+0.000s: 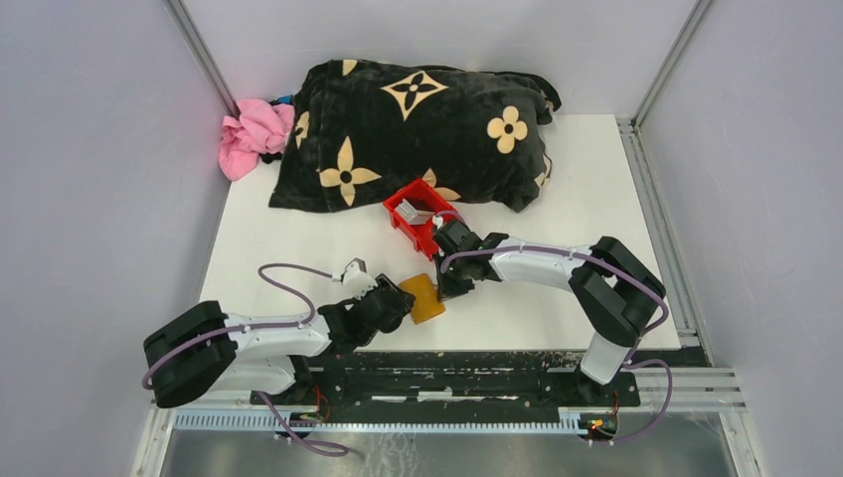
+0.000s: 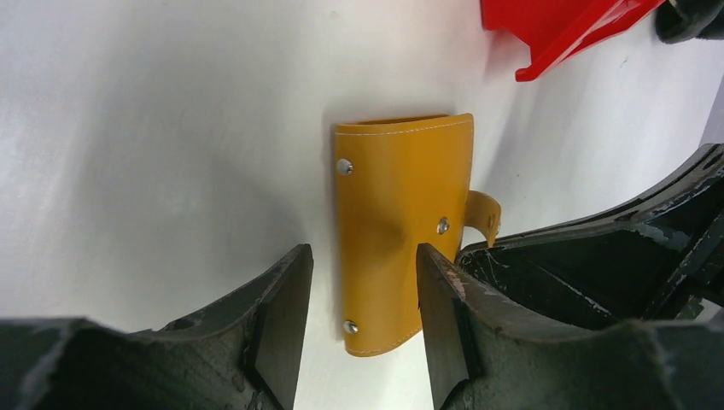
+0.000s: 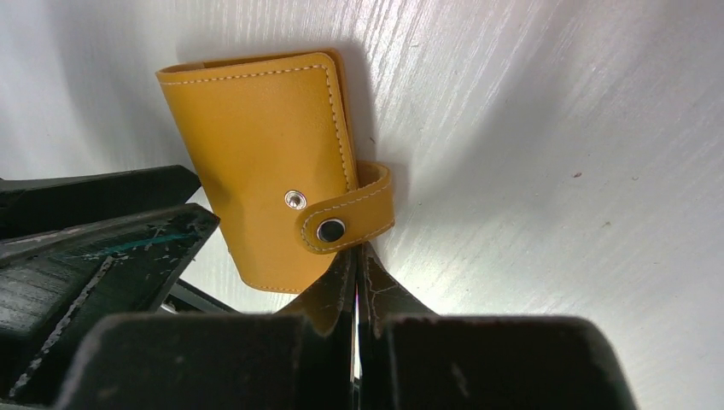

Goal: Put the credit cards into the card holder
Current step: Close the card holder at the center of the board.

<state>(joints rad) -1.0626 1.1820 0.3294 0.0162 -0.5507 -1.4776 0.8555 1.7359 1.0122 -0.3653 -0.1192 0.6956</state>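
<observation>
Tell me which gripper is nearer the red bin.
Right. The right gripper is just by the near end of the bin; the left gripper is farther back, jaws either side of the holder.

Both arms (image 1: 278, 338): white mid links w/ black joints, purple cables (image 1: 288, 271), scuffed black fingers (image 2: 282, 316).

Smooth leather-like card holder (image 2: 401, 231), metal snaps (image 2: 344, 166)

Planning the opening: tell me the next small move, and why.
Probably close the left gripper on the holder to steady it: its jaws stand open over the holder's near end, the strap is unsnapped, and the shut right gripper has its tips at the strap.
</observation>
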